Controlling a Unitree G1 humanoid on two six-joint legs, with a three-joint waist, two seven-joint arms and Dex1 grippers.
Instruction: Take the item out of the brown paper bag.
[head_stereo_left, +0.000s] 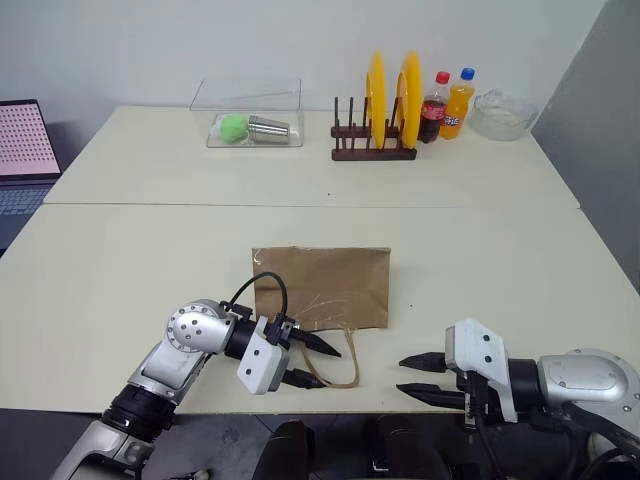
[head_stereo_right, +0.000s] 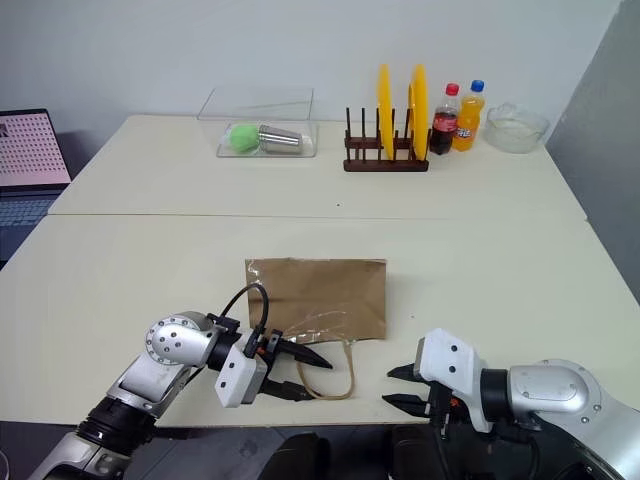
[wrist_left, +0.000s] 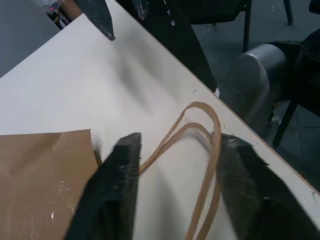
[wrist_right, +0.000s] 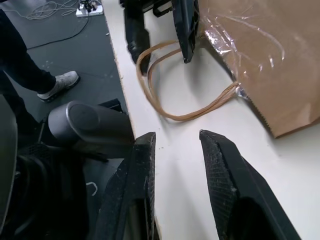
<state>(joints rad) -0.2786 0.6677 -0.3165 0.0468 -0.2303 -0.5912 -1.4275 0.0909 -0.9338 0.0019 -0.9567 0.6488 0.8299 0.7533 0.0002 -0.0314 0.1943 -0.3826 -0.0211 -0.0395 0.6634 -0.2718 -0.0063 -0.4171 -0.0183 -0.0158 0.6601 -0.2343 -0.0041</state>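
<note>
The brown paper bag (head_stereo_left: 322, 288) lies flat on the counter (head_stereo_left: 120, 260), near the close edge and in the middle. Its two loop handles (head_stereo_left: 338, 362) stick out from the bag's near side, toward me. The item is not in sight, so I cannot tell where it is.

My left claw (head_stereo_left: 314, 362) is just near-left of the bag and points to the right. Its two black fingers (wrist_left: 122, 185) are partly open. The handles lie on the counter between them. One finger sits right by the bag's near edge and the other is out at the counter's edge. The fingers are not squeezing the handles, and I hold nothing in this claw.

My right claw (head_stereo_left: 415, 378) is near the close edge too, to the right of the bag, and points left toward the handles. Its fingers are a little way apart with only bare counter between them. It holds nothing and is apart from the bag and the handles.

Far away on the counter stand a clear box (head_stereo_left: 250, 112), a plate rack (head_stereo_left: 375, 145) with yellow plates (head_stereo_left: 377, 95), two soda bottles (head_stereo_left: 446, 106) and a glass bowl (head_stereo_left: 503, 114).
</note>
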